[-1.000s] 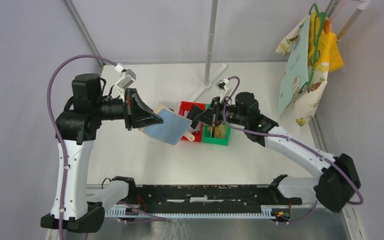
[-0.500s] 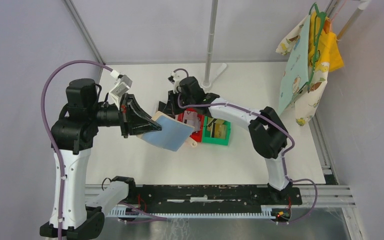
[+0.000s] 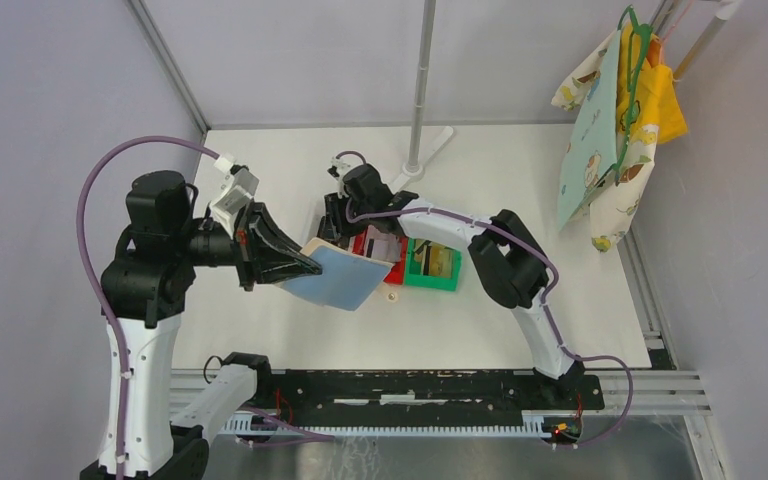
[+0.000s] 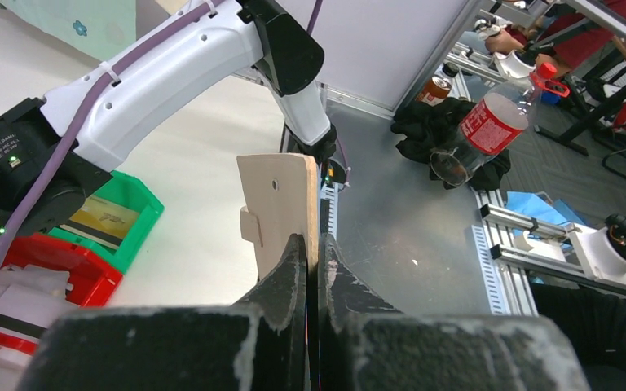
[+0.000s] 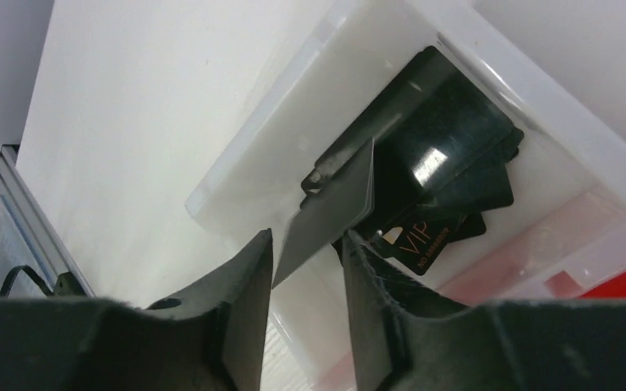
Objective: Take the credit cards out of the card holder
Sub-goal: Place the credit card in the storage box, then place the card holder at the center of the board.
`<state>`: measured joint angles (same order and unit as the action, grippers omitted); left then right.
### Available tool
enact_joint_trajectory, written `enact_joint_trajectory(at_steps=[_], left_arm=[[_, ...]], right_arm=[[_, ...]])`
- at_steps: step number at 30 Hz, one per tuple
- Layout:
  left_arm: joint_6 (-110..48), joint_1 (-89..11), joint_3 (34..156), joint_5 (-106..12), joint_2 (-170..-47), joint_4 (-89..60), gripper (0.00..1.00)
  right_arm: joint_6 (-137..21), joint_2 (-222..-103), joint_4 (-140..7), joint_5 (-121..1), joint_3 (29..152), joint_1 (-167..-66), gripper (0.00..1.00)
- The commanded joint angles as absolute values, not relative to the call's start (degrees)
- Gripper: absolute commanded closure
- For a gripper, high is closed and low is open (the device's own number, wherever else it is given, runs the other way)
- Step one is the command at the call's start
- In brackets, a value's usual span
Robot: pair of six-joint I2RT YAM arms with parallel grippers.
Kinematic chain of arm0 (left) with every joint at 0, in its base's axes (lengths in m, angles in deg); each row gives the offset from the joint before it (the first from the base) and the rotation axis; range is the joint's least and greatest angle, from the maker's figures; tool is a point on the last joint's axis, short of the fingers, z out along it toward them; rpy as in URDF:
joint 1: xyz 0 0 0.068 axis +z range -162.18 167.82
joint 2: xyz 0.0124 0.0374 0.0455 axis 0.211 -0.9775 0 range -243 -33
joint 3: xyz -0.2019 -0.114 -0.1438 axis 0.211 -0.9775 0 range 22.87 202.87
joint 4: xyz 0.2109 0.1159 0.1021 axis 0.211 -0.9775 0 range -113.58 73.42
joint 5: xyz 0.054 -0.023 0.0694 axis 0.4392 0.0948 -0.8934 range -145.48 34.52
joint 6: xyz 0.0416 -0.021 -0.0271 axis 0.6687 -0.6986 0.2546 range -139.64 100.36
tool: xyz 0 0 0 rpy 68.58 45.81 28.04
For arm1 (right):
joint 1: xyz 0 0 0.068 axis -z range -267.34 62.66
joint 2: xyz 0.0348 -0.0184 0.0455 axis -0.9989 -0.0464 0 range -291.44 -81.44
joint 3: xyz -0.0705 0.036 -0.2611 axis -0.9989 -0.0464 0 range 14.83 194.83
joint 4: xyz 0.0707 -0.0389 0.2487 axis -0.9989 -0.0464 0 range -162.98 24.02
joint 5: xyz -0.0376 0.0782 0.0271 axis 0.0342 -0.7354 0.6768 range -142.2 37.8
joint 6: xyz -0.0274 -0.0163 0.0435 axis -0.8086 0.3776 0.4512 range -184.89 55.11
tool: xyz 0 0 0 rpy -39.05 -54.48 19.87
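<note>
Card holder (image 4: 281, 204) clamped in left gripper (image 4: 311, 244)

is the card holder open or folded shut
Open: the left pincer holds the card holder spread, its light blue inside facing up.

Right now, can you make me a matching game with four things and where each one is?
Things:
1. card holder
2. black cards
3. gold card
4. grey card

Places:
A. in the green bin
B. between the fingers of the right gripper
C. pinched in the left gripper
D. lying in the clear tray

Pairs: 1-C, 2-D, 3-A, 4-B.
</note>
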<state>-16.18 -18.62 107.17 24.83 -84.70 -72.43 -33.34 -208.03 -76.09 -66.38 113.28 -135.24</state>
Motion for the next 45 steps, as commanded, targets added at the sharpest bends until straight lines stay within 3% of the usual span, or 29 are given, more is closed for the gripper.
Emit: enact_joint_trajectory(at_steps=[1,3,7,16,22,26,31,38,45], left_arm=[[-9.7,-18.2,106.0,27.3,-81.5,-69.7,0.98],[-7.1,-18.3,105.6,26.3,-80.1,-69.5,0.98],[-2.8,-18.3,104.9,26.0,-79.1,-69.7,0.98],[17.5,-18.3,101.3,17.0,-80.0,-80.4,0.98],[32.4,-18.4,96.1,6.7,-90.0,-95.5,0.95],[37.1,-18.4,91.0,-0.8,-96.6,-97.0,0.98],[36.3,-18.7,83.7,-6.5,-99.1,-90.1,0.98],[31.9,-20.2,72.4,-26.6,-99.0,-68.4,0.98],[30.4,-21.0,66.0,-38.8,-98.0,-51.6,0.98]], right_arm=[[-35.0,-204.0,-73.7,-62.7,115.5,-135.6,0.49],[-35.6,-200.7,-72.5,-62.2,114.2,-135.6,0.37],[-37.2,-192.4,-71.8,-62.2,111.7,-135.6,0.25],[-38.3,-167.5,-63.3,-67.3,90.6,-135.1,0.19],[-38.9,-155.7,-65.9,-63.9,79.7,-131.4,0.18],[-38.1,-150.3,-68.8,-62.1,74.6,-127.3,0.17],[-38.0,-146.3,-71.2,-60.1,69.9,-123.2,0.15],[-36.7,-143.0,-71.2,-60.8,65.7,-118.0,0.14],[-36.5,-142.0,-72.1,-61.3,64.5,-115.7,0.11]])
